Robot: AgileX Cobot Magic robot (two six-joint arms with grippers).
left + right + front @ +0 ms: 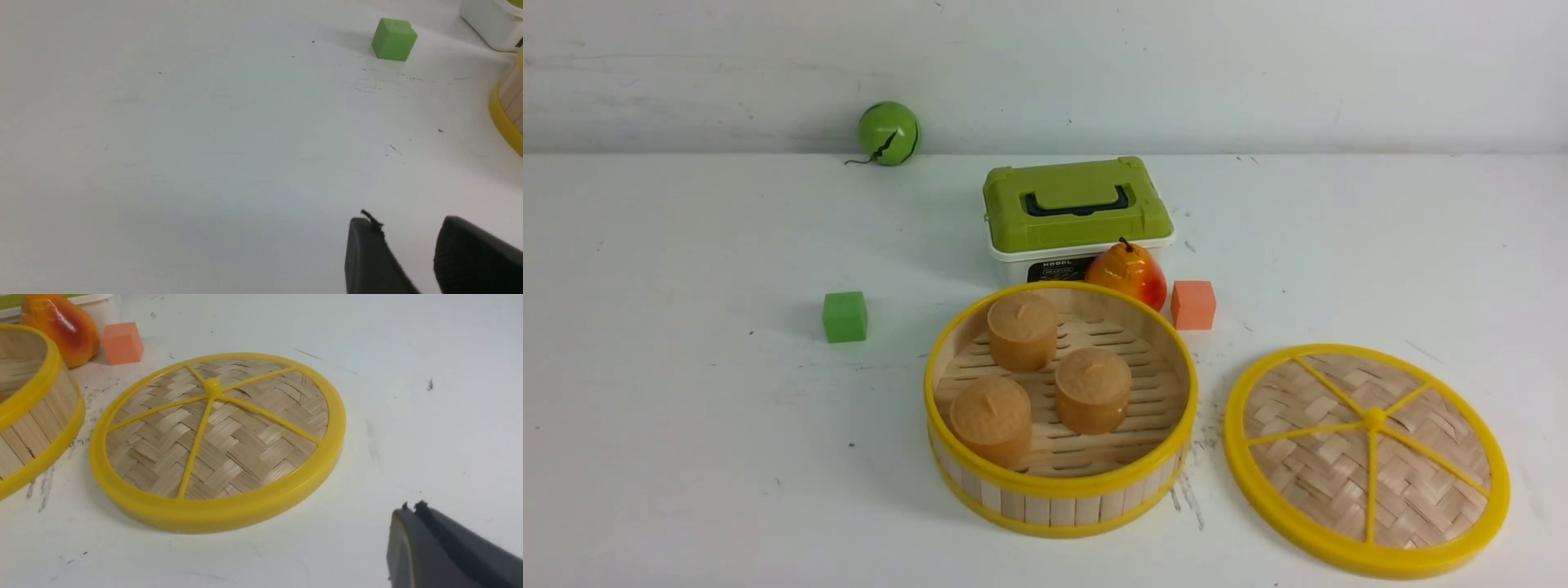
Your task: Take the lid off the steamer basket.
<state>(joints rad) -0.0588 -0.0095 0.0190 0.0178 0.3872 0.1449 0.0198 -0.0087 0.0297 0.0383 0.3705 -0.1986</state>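
Woven bamboo with a yellow plastic rim and yellow spokes: that round flat lid [1368,459] is already off, and you will find it lying flat on the white table [686,408], just to the right of the round steamer basket of pale wooden slats and yellow rims [1061,490], not touching it. The basket stands open, with three tan cylindrical buns [1023,331] on its slatted floor. Behind it you have a green-lidded white rectangular box [1076,204], a red-yellow pear [1128,273] and an orange cube [1193,305]; a green cube [845,316] sits to the left, a green ball [888,132] at the far wall.

Your left gripper [408,253] hovers over bare table with its fingers apart, holding nothing. Your right gripper [412,522] sits near the lid's rim, clear of it, fingers pressed together and empty. Neither arm shows in the front view.
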